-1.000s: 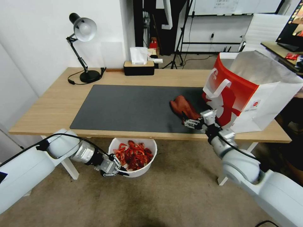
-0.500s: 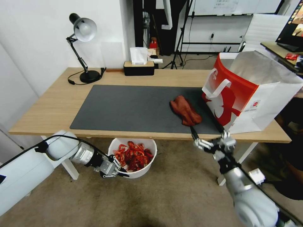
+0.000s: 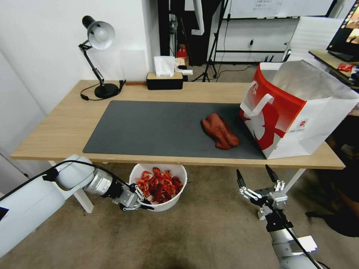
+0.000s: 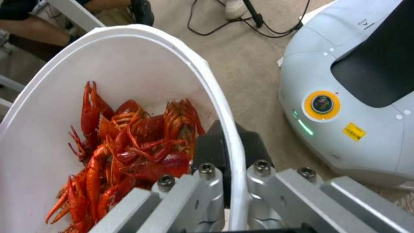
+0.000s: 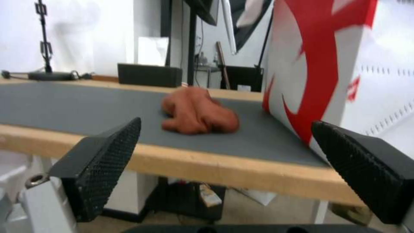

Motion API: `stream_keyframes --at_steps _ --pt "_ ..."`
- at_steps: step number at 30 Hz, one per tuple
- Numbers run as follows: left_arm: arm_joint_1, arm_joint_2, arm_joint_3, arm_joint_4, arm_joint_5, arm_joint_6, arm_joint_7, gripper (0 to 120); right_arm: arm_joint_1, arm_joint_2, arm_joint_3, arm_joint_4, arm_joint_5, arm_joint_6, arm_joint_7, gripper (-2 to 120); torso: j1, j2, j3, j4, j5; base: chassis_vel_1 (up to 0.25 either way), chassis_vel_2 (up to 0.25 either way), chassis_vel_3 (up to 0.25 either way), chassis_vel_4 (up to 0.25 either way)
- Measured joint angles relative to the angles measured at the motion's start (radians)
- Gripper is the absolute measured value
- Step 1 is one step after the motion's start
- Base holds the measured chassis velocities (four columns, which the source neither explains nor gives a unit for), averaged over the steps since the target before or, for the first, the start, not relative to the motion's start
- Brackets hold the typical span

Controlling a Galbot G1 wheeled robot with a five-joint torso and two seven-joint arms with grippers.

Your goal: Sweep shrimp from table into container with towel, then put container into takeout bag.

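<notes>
Left gripper [image 3: 144,204]: pinches the container's [image 3: 170,200] rim, below the table [image 3: 52,129] edge at 7 o'clock.
Shrimp [image 3: 159,185]: all inside the bowl; sweeping looks done.
Towel [image 3: 220,130]: lies loose on the mat [image 3: 149,127].
Right gripper [image 3: 258,181]: spread wide, empty, at 5 o'clock.
Takeout bag [image 3: 299,108]: stands open at 3 o'clock, waiting for the bowl.

The left tool [image 3: 144,204] is clamped, one finger [image 4: 211,152] either side of a rim; the right tool [image 3: 256,175] hangs spread wide.
</notes>
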Motion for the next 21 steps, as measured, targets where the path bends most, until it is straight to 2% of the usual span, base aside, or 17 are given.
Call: stream_keyframes --at_steps 15,21 --pt "0.039 0.003 -0.039 -0.004 0.007 -0.002 0.001 0 0.030 -0.009 -0.025 -0.031 0.007 -0.007 0.000 99 0.000 0.000 0.000 0.0000 -0.0001 0.000 0.000 0.000 0.000" --pt "0.083 0.015 -0.088 -0.028 0.010 -0.003 0.003 0 0.033 -0.015 -0.024 -0.028 0.007 -0.013 0.000 99 0.000 0.000 0.000 -0.0001 0.0000 0.000 0.000 0.000 0.000"
